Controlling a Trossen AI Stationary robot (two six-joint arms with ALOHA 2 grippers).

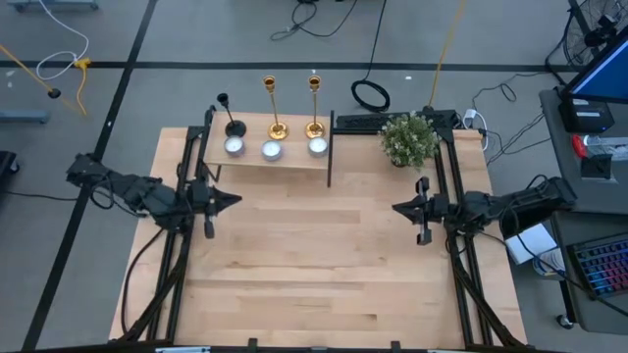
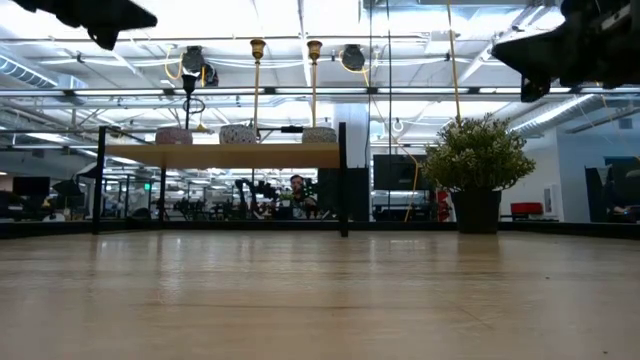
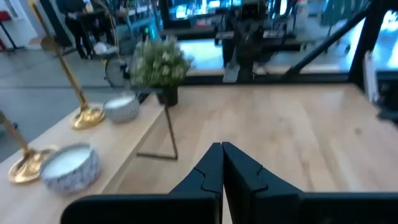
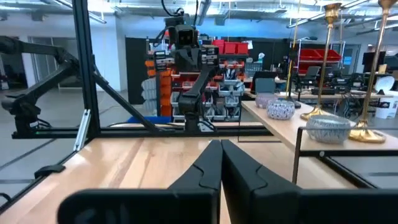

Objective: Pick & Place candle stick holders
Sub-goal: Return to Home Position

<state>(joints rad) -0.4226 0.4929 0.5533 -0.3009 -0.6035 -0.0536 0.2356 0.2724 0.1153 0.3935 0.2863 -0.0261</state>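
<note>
**Ana:** Where are the candle stick holders?

**Ben:** All three stand up straight on the shelf [image 1: 294, 159], along its back edge. The black holder [image 1: 234, 126] is at the shelf's left end. One gold holder [image 1: 277, 128] is in the middle. The other gold holder [image 1: 314, 127] is near the right end.

**Ana:** What else is on the shelf?

**Ben:** Three small candles [image 1: 272, 150] sit along its front edge, one in front of each holder.

**Ana:** And where is the shelf?

**Ben:** At the far edge of the table [image 1: 314, 284], closer to the far left corner. A bushy green plant [image 1: 408, 139] stands just beside it, toward the far right corner.

**Ana:** What about the arms?

**Ben:** The left gripper [image 1: 235, 201] hangs over the table near its left edge. Its fingers are pressed together and hold nothing. The right gripper [image 1: 397, 207] hangs near the right edge, pinched together too, and empty. Both point at the middle of the table, apart from the holders.
</note>
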